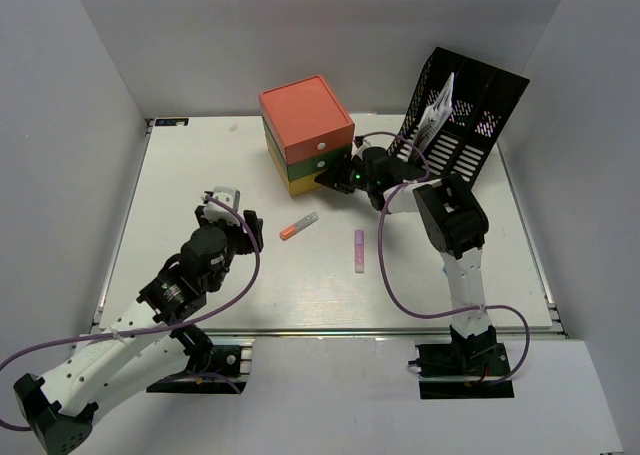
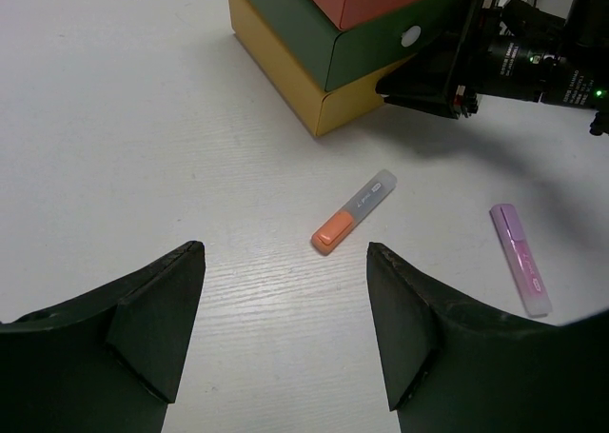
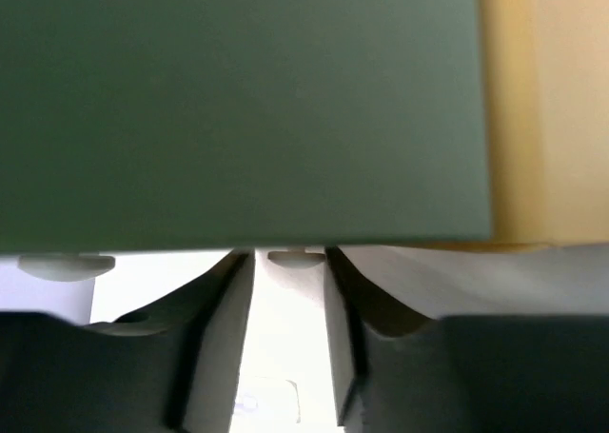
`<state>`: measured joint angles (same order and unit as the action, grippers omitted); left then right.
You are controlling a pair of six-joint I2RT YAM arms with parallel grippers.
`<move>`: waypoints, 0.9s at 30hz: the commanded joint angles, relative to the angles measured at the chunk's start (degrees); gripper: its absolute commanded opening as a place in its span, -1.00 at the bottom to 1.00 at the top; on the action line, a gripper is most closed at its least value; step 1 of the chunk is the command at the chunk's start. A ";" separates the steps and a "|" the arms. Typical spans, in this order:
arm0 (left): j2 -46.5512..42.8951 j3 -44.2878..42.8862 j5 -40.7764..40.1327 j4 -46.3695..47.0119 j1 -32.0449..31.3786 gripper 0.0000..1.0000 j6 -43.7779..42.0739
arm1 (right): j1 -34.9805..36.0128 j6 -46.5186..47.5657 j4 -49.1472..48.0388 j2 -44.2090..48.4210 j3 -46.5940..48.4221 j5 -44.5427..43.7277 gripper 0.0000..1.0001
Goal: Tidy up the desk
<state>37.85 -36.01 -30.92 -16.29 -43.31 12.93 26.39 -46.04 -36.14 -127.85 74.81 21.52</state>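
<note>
Grey-white walls enclose the desk, a flat white tabletop filling the middle of the overhead view, with a metal rail along its lower edge.

- Drawer unit: three tiers, red over green over yellow. Stands upper centre of the overhead view, turned at an angle to the walls.
- Black mesh file rack: upper right, leaning back toward the wall, with white papers upright in one slot.
- Orange-capped highlighter: lying flat at centre frame, below the drawer unit and apart from it.
- Purple highlighter: lying flat just right of the orange-capped one, not touching it.
- Left gripper: left of centre in the overhead view, at mid-height, above bare tabletop. Jaws spread wide, nothing between them. In its wrist view the orange-capped highlighter lies beyond the fingertips.
- Right gripper: reaching left, against the lower front of the drawer unit. In its wrist view the green drawer front fills the upper frame, with yellow at the right edge. Jaws drawn to a narrow slot, with a small pale knob at the fingertips. Whether the pads press it cannot be told.
</note>
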 commanded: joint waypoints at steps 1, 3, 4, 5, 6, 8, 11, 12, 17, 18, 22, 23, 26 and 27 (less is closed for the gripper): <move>-0.05 0.33 -0.55 0.74 0.16 0.57 -0.27 | 0.15 0.25 -2.00 -0.47 2.63 -1.66 -0.20; -0.05 0.41 -0.55 0.65 0.16 0.57 -0.27 | 0.06 0.69 -2.35 -0.38 2.54 -1.83 -0.30; 0.03 0.41 -0.55 0.82 0.16 0.57 -0.27 | 0.15 0.78 -2.62 -0.29 2.28 -1.83 -0.35; 0.04 0.41 -0.64 0.83 0.16 0.57 -0.27 | 0.06 1.04 -3.49 -0.12 1.93 -1.66 -0.51; 0.04 0.41 -0.55 0.83 0.16 0.57 -0.27 | 0.06 1.04 -3.50 -0.29 1.84 -1.65 -0.57; 0.21 0.33 -0.46 0.83 0.16 0.57 -0.27 | -0.02 1.39 -3.76 0.23 1.31 -1.65 -0.68; 0.74 0.50 0.15 1.00 0.16 0.57 -0.36 | -0.37 2.45 -4.72 1.72 -1.41 -1.92 -0.74; 0.83 0.59 0.50 1.09 0.16 0.57 -0.53 | -0.29 3.14 -5.25 2.95 -2.63 -2.09 -0.74; 2.14 0.41 3.23 1.61 0.16 0.57 -0.97 | -1.16 4.55 -8.15 7.70 -11.78 -2.18 -0.74; 2.32 0.50 3.58 1.62 0.16 0.57 -1.24 | -1.34 4.73 -8.68 9.10 -13.01 -2.18 -0.74; 3.98 0.68 8.75 2.49 0.16 0.58 -2.47 | -1.69 6.14 -9.56 11.92 -17.23 -2.27 -0.69; 4.69 0.76 10.07 3.10 0.16 0.59 -3.17 | -1.87 6.31 -9.56 12.10 -17.32 -1.92 -0.66; 8.81 0.59 15.52 4.16 0.16 0.62 -5.10 | -2.04 6.40 -9.21 12.45 -17.15 -0.96 -0.36; 12.13 0.42 16.67 4.43 0.16 0.63 -5.37 | -1.96 6.49 -9.21 12.45 -16.98 -0.43 -0.09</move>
<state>45.25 -35.92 -20.97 -13.47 -43.24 9.96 25.15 -41.43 -42.22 -117.99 57.84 20.84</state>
